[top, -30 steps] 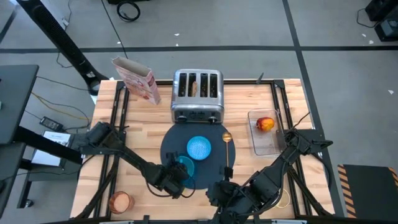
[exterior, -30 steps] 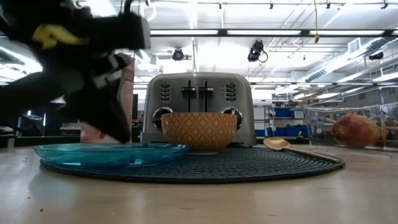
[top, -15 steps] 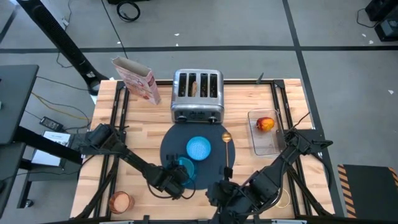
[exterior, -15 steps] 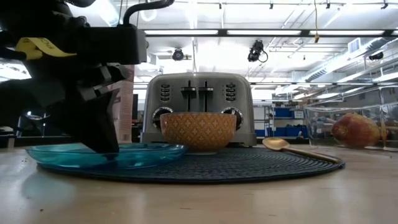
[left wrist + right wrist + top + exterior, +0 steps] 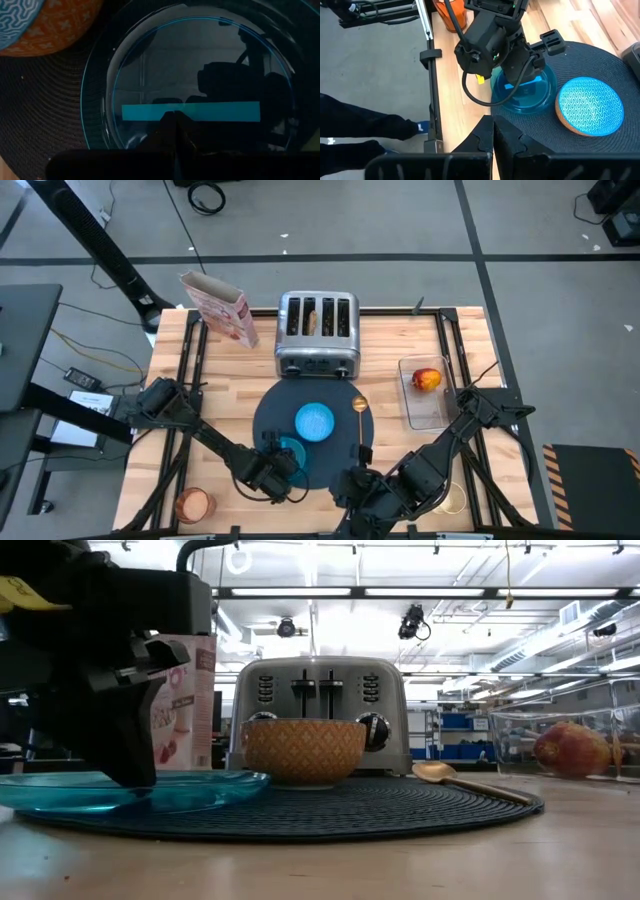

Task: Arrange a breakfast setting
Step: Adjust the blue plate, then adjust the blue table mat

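We are pressing the left gripper [image 5: 278,470], jaws fully closed and holding nothing, onto the teal plate [image 5: 290,458] at the navy mat's [image 5: 345,438] front-left edge; we are judging that steady downward pressure prevents slipping. The right gripper [image 5: 493,131] is hovering near the bench's front edge, closed and empty. No writing is proving legible.
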Motion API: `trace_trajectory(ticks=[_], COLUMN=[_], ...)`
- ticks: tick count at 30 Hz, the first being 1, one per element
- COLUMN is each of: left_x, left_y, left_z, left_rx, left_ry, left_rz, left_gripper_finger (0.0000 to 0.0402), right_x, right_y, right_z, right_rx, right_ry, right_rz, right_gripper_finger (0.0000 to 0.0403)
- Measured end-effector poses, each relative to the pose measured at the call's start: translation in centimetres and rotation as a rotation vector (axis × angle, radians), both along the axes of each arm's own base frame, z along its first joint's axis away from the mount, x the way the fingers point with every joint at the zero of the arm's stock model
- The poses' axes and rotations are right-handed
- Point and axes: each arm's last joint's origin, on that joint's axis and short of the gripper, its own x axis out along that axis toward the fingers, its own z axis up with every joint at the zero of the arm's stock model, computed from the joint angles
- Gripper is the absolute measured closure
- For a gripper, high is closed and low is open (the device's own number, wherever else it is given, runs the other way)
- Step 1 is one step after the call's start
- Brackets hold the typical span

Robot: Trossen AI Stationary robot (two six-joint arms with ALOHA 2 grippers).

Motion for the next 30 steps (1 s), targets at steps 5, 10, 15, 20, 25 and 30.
trace_trajectory(ticks=[5, 10, 15, 20, 25, 30], left_x=[-0.4, -0.9, -1.0, -1.2, -1.3, -1.7], left_y=[-0.5, -1.1, -1.3, -1.2, -0.8, -0.3], left_z=[0.0, 0.0, 0.0, 0.8, 2.1, 3.6], left_rx=[-0.006, -0.017, -0.021, -0.048, -0.061, -0.094], left_ry=[0.001, 0.005, 0.007, -0.003, -0.020, -0.020], left_rz=[-0.011, -0.013, -0.016, -0.002, 0.003, 0.024], left_gripper_finger=[0.0396, 0.0396, 0.0396, 0.0395, 0.0391, 0.0365], right_x=[0.0, 0.1, 0.5, 1.0, 1.5, 2.4], right_y=[0.0, -0.2, -0.7, -1.2, -1.5, -0.7], right_z=[0.0, 0.0, 0.0, 0.0, -1.1, -6.0], right_rx=[0.003, 0.003, 0.007, 0.021, -0.016, -0.038], right_ry=[-0.001, -0.001, 0.003, 0.020, 0.051, 0.095], right_rz=[-0.003, -0.007, -0.017, -0.013, 0.009, -0.014], right_gripper_finger=[0.0396, 0.0396, 0.0396, 0.0396, 0.0398, 0.0399])
